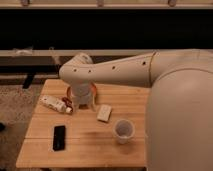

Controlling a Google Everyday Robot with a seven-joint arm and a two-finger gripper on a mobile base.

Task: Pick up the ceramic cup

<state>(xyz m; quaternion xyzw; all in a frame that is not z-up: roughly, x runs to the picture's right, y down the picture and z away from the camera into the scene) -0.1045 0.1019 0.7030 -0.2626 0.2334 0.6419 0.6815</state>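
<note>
A black phone (59,137) lies front left on the wooden worktop (85,147), with a white bottle (54,104) on its side behind it. A pale flat packet (104,112) lies near an orange bowl (94,90), which is partly hidden.

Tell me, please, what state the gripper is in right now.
Gripper: part open; it is down by the orange bowl, well away from the cup.

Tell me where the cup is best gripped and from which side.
Probably the rim, coming straight down from above, one jaw inside the wall and one outside: the cup stands upright with a wide open mouth, shows no handle, and sits apart from the white block. The gripper is farther back on the table, at the orange bowl.
</note>
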